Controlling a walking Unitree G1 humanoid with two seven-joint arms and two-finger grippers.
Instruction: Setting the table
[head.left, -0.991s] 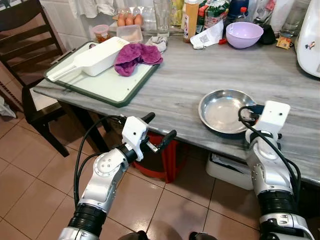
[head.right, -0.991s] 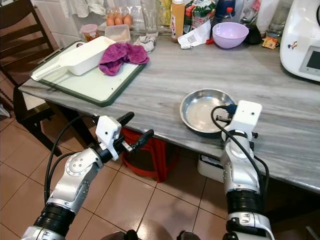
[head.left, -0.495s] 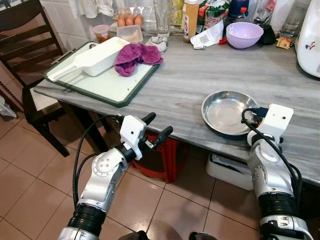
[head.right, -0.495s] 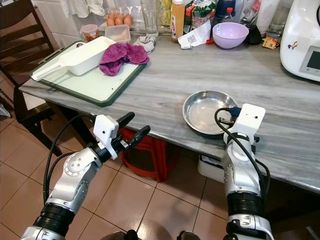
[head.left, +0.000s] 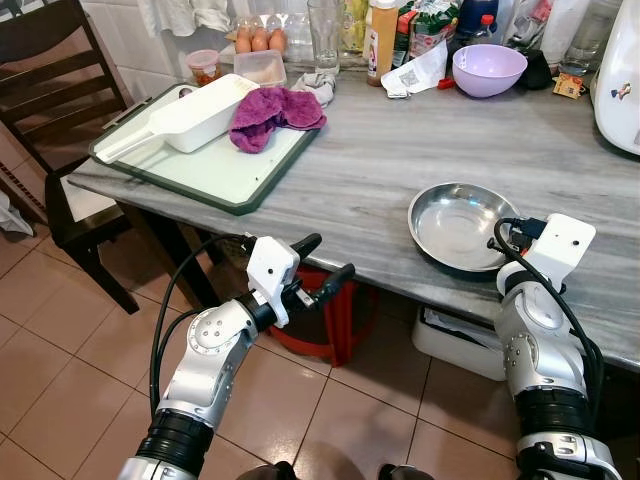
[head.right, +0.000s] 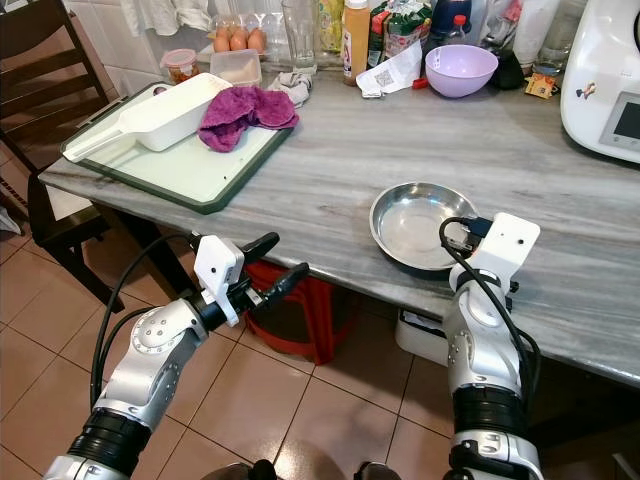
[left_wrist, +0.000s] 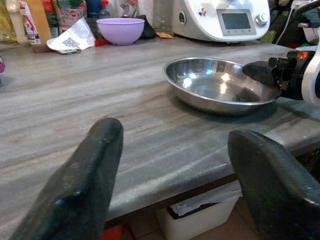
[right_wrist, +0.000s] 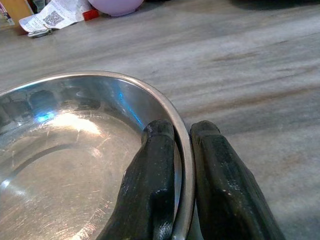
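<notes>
**Right fingers pinch the rim of the steel bowl near the bench edge**

The steel bowl (head.left: 457, 225) stands on the grey bench (head.left: 380, 160), close to the front edge and on the robot's right side. The right gripper (right_wrist: 182, 165) has it by the rim: in the right wrist view one finger lies inside the bowl and the other outside, with the thin metal edge pinched between them. The grip is on the part of the rim that faces the robot's right, so the bowl lies forward and to the left of the right wrist.

The left gripper (head.left: 313, 265) hangs slightly higher than the bench edge, in front of it, with its fingers (left_wrist: 87, 170) spread wide and holding nothing. From the left wrist view the bowl is ahead of these fingers and well apart from them, across the bench top.

The bowl is round, so it has no long axis; what counts is that the right arm is already on it and the left arm is far. I judge that the next move, sliding or lifting the bowl to its place, belongs to the right arm. A grip at one side of the rim may let the bowl tilt when it is lifted.

Further back on the bench are a tray (head.left: 215, 170) with a purple cloth (head.left: 272, 112) and a lilac bowl (head.left: 488, 68).
</notes>
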